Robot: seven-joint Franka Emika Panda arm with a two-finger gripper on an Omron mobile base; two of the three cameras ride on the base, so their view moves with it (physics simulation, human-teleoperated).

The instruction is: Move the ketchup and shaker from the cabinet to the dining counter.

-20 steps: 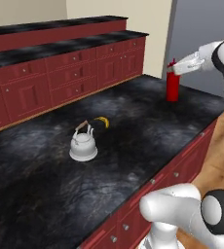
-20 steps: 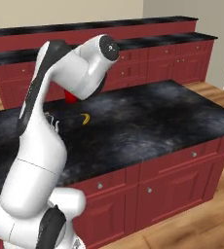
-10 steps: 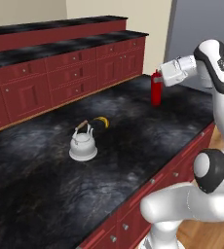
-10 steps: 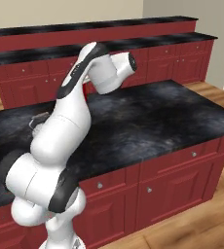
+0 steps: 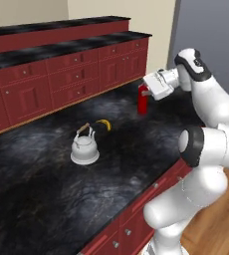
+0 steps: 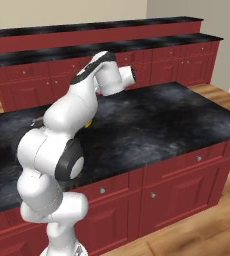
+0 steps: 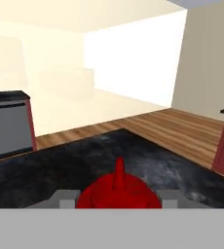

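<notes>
Here my gripper (image 5: 145, 92) is clamped on the ketchup (image 5: 143, 101), jaws pressed against its sides; the bottle stands upright over the dining counter (image 5: 47, 189), at about one o'clock from the silver kettle (image 5: 84, 147); a yellow banana (image 5: 104, 123) lies just beyond the kettle; in my hand view the red nozzle (image 7: 119, 171) points up between my fingertips (image 7: 64, 198).

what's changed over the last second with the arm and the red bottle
The pincer, shut on the ketchup, carried it leftward and farther away over the dining counter, as the arm reached out. The kettle and banana stayed put.
</notes>
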